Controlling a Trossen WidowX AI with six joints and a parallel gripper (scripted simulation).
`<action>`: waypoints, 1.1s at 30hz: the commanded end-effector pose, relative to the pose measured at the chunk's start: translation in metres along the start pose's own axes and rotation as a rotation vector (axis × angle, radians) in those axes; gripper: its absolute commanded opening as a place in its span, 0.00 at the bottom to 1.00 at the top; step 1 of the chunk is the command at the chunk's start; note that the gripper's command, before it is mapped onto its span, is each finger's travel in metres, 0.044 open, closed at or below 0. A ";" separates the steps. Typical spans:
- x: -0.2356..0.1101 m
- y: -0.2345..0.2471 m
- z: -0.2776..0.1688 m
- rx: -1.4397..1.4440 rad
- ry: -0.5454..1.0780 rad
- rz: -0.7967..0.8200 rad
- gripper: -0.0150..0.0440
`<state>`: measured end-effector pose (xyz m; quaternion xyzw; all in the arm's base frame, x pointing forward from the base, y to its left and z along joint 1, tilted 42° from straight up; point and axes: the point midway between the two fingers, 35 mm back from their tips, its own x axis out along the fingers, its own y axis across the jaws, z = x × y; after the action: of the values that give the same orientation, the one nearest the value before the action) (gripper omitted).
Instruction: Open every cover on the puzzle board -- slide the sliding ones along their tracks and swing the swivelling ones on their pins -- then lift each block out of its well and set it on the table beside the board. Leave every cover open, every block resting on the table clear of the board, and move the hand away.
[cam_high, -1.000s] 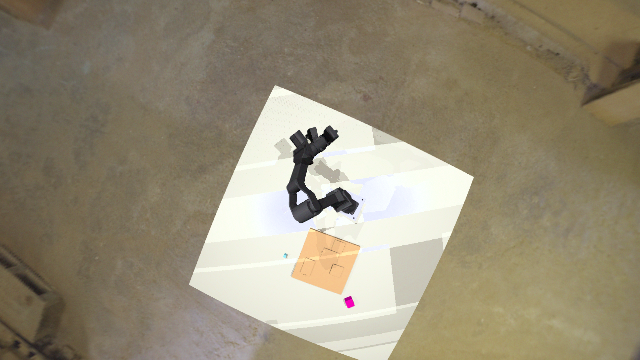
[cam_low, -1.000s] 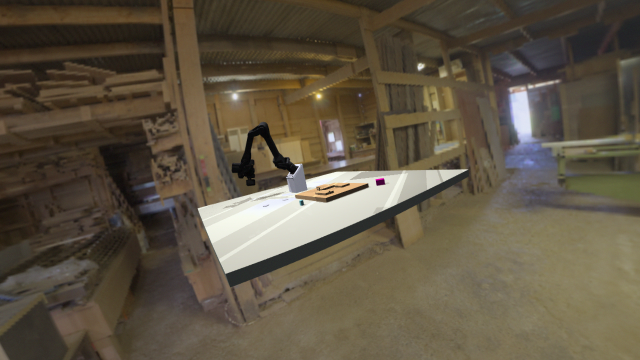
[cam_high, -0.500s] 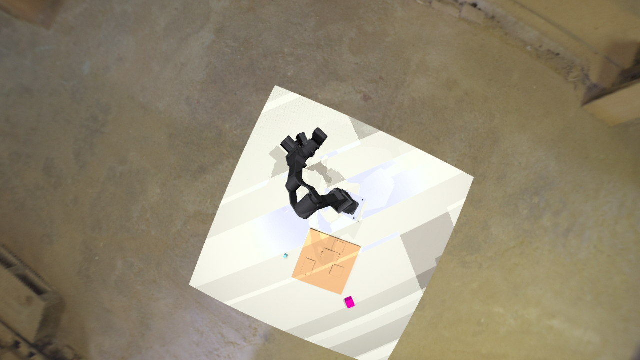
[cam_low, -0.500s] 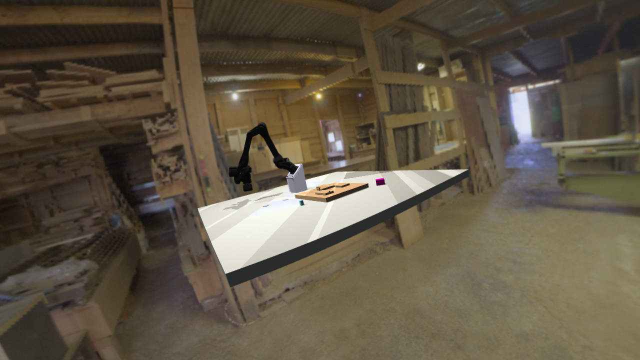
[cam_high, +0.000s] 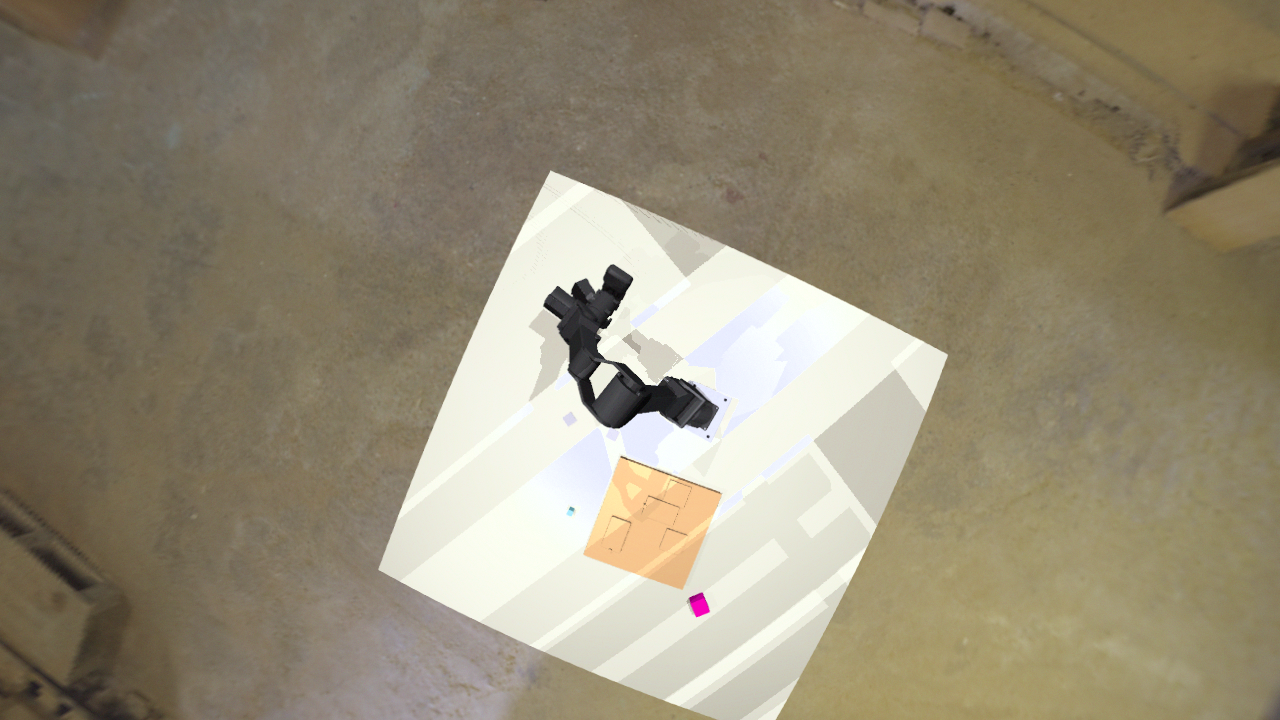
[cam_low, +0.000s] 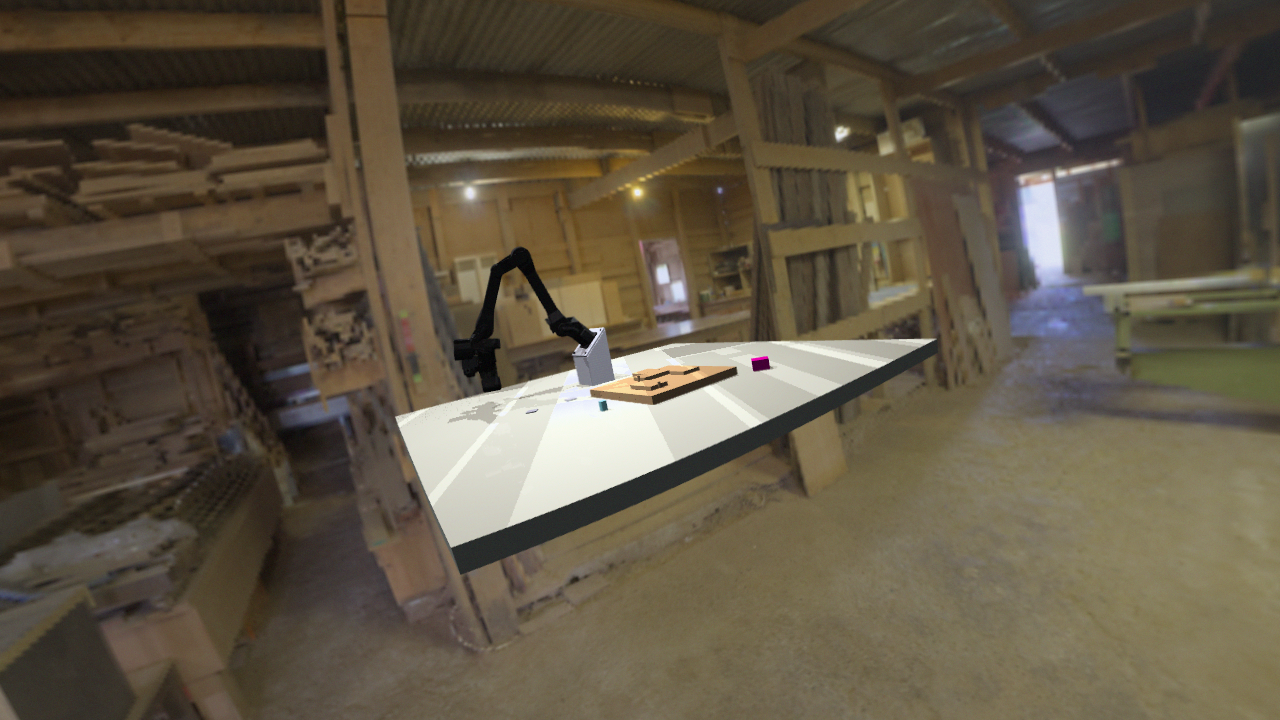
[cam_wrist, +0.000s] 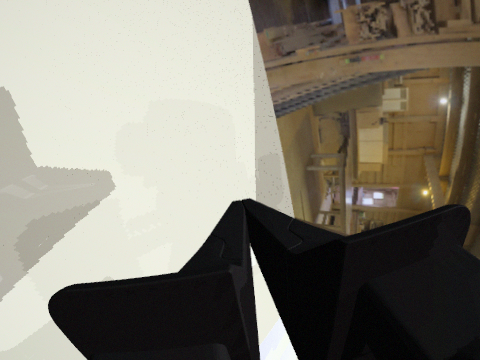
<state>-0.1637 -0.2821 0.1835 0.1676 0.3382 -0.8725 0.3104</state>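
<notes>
The tan puzzle board (cam_high: 601, 553) (cam_low: 626, 391) lies on the white table, in front of the arm's base. Its covers (cam_high: 659, 510) (cam_low: 660, 375) are the same tan and stand raised on it; I cannot tell what is in the wells. A magenta block (cam_high: 699, 605) (cam_low: 760, 362) rests on the table past the board's far corner. A small cyan block (cam_high: 570, 511) (cam_low: 602, 405) rests on the table to the board's left. My gripper (cam_high: 586, 300) (cam_low: 488, 385) (cam_wrist: 242, 208) is shut and empty. It points down over bare table, behind the base and far from the board.
The arm's pale base box (cam_low: 592, 358) stands just behind the board. The table's edges (cam_low: 680, 465) drop off to a dirt floor. Timber posts and stacked wood stand behind the table.
</notes>
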 end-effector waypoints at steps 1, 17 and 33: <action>-0.006 0.016 0.008 -0.028 -0.027 0.048 0.25; -0.044 0.080 0.033 -0.127 -0.136 0.232 0.25; -0.095 0.141 0.045 -0.228 -0.239 0.418 0.25</action>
<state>-0.0187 -0.3504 0.1942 0.0991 0.3517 -0.7720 0.5200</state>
